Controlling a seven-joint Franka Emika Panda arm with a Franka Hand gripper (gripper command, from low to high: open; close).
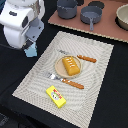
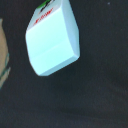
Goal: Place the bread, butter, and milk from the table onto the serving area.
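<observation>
Tan plate (image 1: 60,70) holds the golden bread (image 1: 71,65).

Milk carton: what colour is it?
Pale blue-white milk carton, with red lettering and a green mark near one end. Clearest in the wrist view.

milk carton (image 2: 52,40): smooth, slightly glossy card
bench (image 1: 107,100): matt black
placemat (image 1: 95,55): finely striped woven cloth
pots (image 1: 67,8): dull grey metal

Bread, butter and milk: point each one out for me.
bread (image 1: 70,65): exterior view, top of the loaf on the plate.
butter (image 1: 56,96): exterior view, yellow face of the box.
milk (image 2: 52,40): wrist view, pale side of the carton.
</observation>
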